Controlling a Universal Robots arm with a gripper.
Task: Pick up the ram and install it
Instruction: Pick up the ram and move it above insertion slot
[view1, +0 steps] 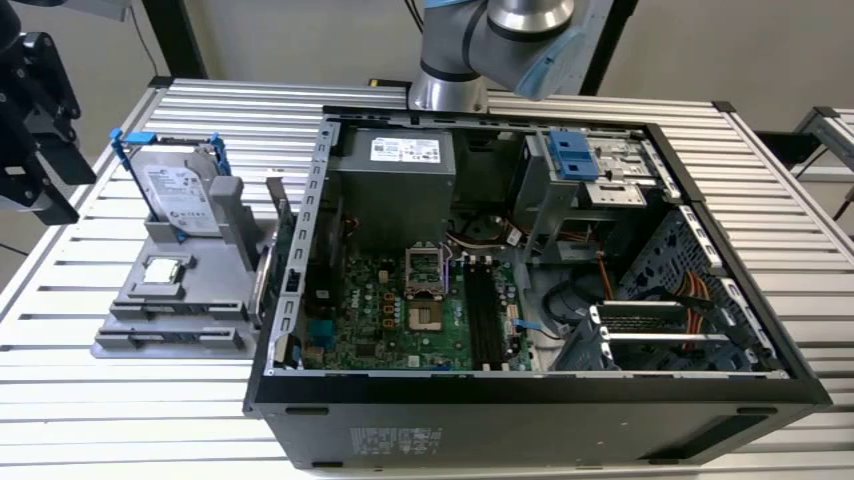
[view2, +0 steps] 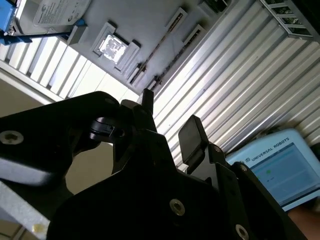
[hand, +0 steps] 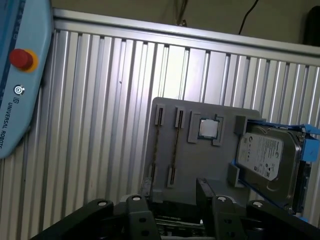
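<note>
Ribbed aluminium desk (view1: 160, 400) carries an open black metal computer case (view1: 534, 420) and, just beside it, a grey plastic fixture tray (hand: 200, 165). The black two-finger end effector (hand: 175, 192) hangs near the tray, spread wide and gripping nothing. The ram (hand: 156, 146), a slim long circuit-board stick, stands on edge in a tray slot (a twin stick (hand: 175, 145) sits in the neighbouring slot), apart from the end effector. Judged light and stiff but fragile: best pinched across its flat faces near mid-length, clear of the contact edge. Edge-on, it reads as a thin dark line with pale flecks.
</note>
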